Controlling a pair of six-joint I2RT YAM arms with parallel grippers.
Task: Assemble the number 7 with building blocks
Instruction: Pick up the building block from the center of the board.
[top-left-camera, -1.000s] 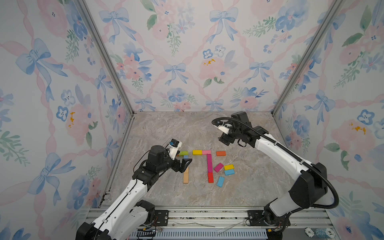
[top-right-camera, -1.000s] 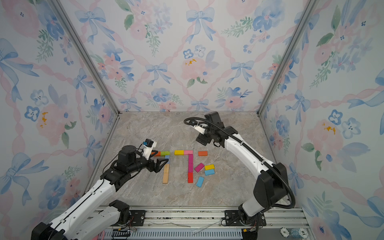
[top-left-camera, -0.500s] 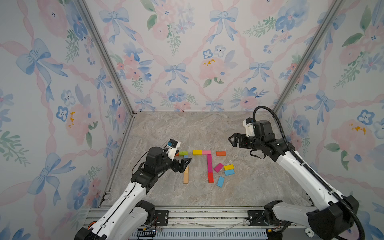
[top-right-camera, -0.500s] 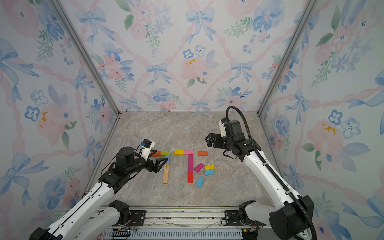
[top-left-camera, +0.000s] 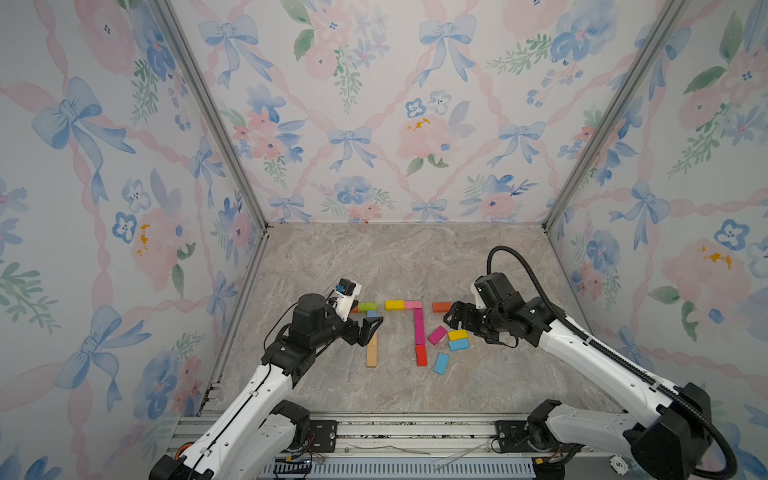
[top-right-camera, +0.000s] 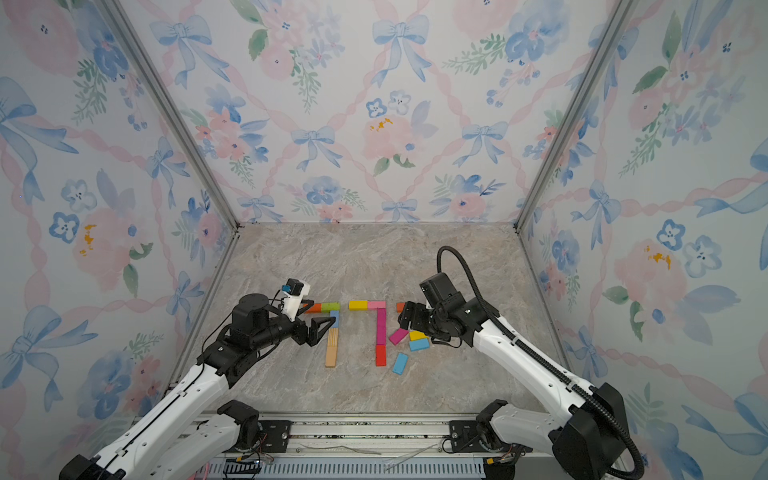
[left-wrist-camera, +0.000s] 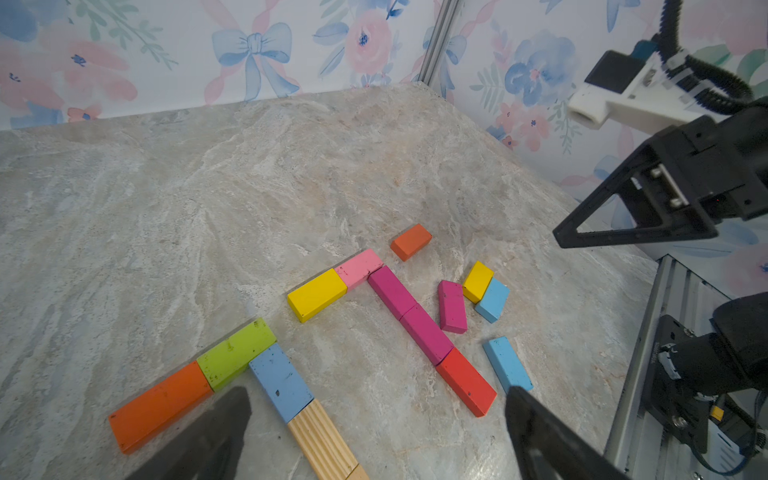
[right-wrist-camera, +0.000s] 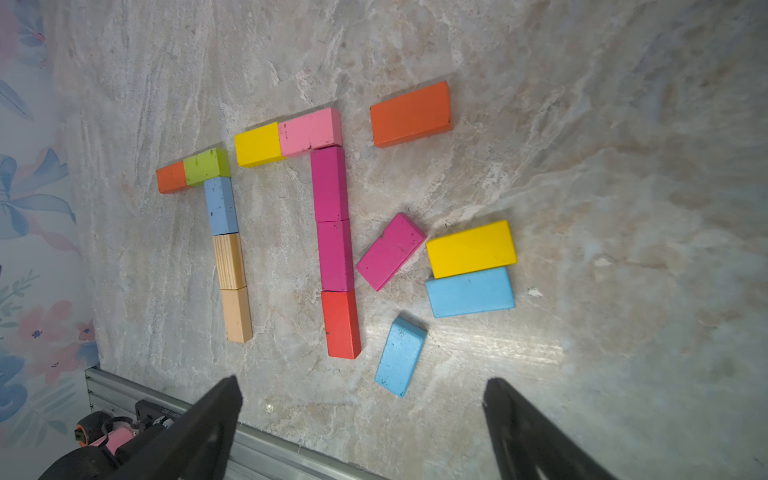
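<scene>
Open room: bare marble floor (top-left-camera: 395, 257) runs beyond the left gripper (left-wrist-camera: 374, 395) and right gripper (right-wrist-camera: 363, 384) to the back wall (top-left-camera: 386, 124); the front rail (top-left-camera: 374, 428) lies behind both.
Edges: floral side walls (top-left-camera: 665, 208) stand outboard of each arm, well apart from the fingertips.
Left gripper: released, jaws wide, nothing between them, poised over the outer seven (left-wrist-camera: 282, 380).
Right gripper: released, jaws wide, empty, poised over the loose blocks (top-left-camera: 458, 344).
Building blocks (top-right-camera: 380, 328): fifteen, all flat on the floor.
Outer seven: orange block (right-wrist-camera: 171, 178) and green block (right-wrist-camera: 207, 166) form the bar; blue block (right-wrist-camera: 221, 205) and two wooden blocks (right-wrist-camera: 228, 261) form the stem, end to end, below the left gripper.
Middle seven (top-left-camera: 417, 328): between the grippers; yellow block (right-wrist-camera: 257, 144) and pink block (right-wrist-camera: 309, 131) form the bar, two magenta blocks (right-wrist-camera: 329, 185) and red block (right-wrist-camera: 340, 324) the stem.
Loose blocks: tilted light blue block (right-wrist-camera: 400, 356) nearest the right gripper's fingertips; beyond it, loose yellow block (right-wrist-camera: 471, 248) and flat light blue block (right-wrist-camera: 469, 292) touch along their long sides; tilted magenta block (right-wrist-camera: 390, 251) just beside the middle stem; loose orange block (right-wrist-camera: 410, 114) farthest, apart.
</scene>
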